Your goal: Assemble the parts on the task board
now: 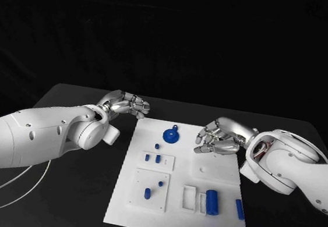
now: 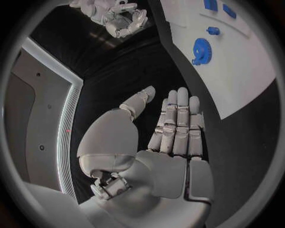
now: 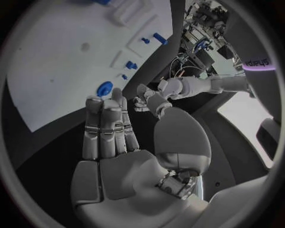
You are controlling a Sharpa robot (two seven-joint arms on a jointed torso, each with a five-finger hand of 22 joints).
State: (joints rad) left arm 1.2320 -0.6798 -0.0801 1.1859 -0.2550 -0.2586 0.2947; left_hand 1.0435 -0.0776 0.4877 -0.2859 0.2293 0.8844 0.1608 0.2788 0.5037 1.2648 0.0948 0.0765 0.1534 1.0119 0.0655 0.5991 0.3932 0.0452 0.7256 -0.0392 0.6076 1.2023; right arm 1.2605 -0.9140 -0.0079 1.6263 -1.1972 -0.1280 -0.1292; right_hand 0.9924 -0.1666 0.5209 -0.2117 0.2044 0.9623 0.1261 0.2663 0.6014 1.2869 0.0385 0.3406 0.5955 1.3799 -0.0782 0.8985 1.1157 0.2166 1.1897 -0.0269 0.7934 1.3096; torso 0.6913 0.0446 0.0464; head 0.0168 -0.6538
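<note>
Nearest the camera, the white task board (image 1: 196, 225) lies in the middle of the black table (image 1: 73, 98), its near edge bare. Along its right edge rests a slim blue bar (image 1: 239, 208). Just inward of that, a thicker blue block (image 1: 212, 202) lies beside a white open frame (image 1: 190, 199). Toward the board's left edge sits a white sub-plate (image 1: 150, 190) carrying a small blue peg (image 1: 147, 193) and a tiny blue dot. Farther back, a second smaller sub-plate (image 1: 158, 160) holds two short blue pegs (image 1: 152, 159). Beyond it lies another tiny blue piece (image 1: 157, 146). Near the board's far edge, a round blue gear-like part (image 1: 171, 135) lies flat on the white surface.

Off the board's far left corner, over the table, the left hand (image 1: 124, 104) hovers with its fingers apart and empty; its wrist view shows the fingers straight and side by side with the thumb spread away. At the board's far right corner the right hand (image 1: 220, 136) hangs above the edge, fingers loosely bent and holding nothing, close to the gear-like part without touching it.
</note>
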